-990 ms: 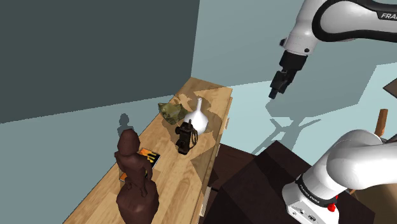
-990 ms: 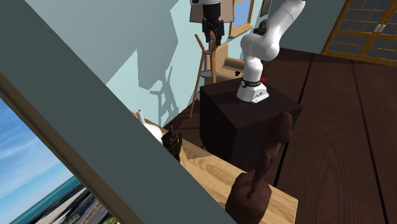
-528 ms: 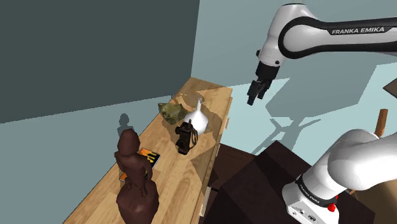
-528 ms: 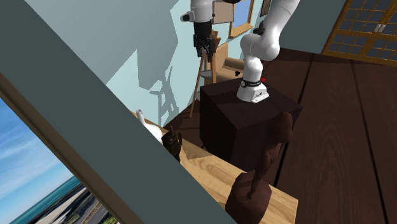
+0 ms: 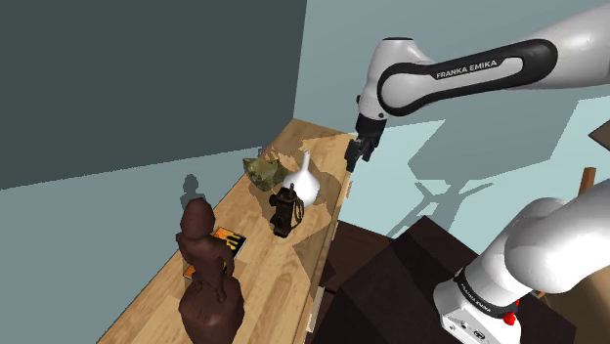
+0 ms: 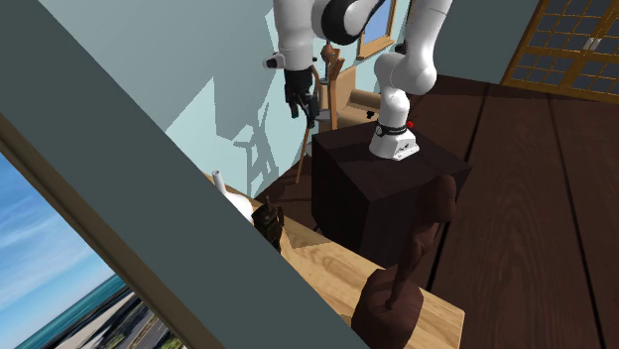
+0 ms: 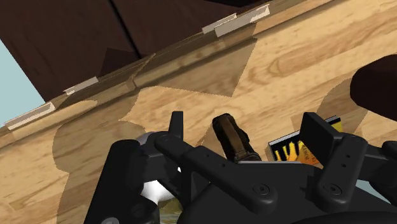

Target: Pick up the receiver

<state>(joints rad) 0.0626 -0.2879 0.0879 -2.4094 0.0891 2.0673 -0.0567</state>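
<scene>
The receiver [image 5: 284,210] is a small dark brown, old-style telephone piece standing on the wooden sideboard [image 5: 166,283], right beside a white vase [image 5: 306,180]. My black gripper [image 5: 352,156] hangs in the air above the sideboard's middle, up and to the shoulder view's right of the receiver, well apart from it. Its fingers stand apart with nothing between them. In the wrist view the receiver [image 7: 234,139] lies far below, seen between the open fingers [image 7: 318,130]. From the second exterior view the gripper [image 6: 304,109] is high above the receiver [image 6: 266,220].
An olive green object [image 5: 264,172] sits behind the vase. A tall dark brown statue [image 5: 208,274] and an orange-and-black book [image 5: 229,240] occupy the sideboard's near part. My dark stand [image 5: 411,283] adjoins the sideboard. A grey wall slab [image 6: 149,198] hides part of the second exterior view.
The arm has swung toward the shoulder view's left and downward, bringing the gripper from beyond the sideboard to above its middle. The objects have not moved.
</scene>
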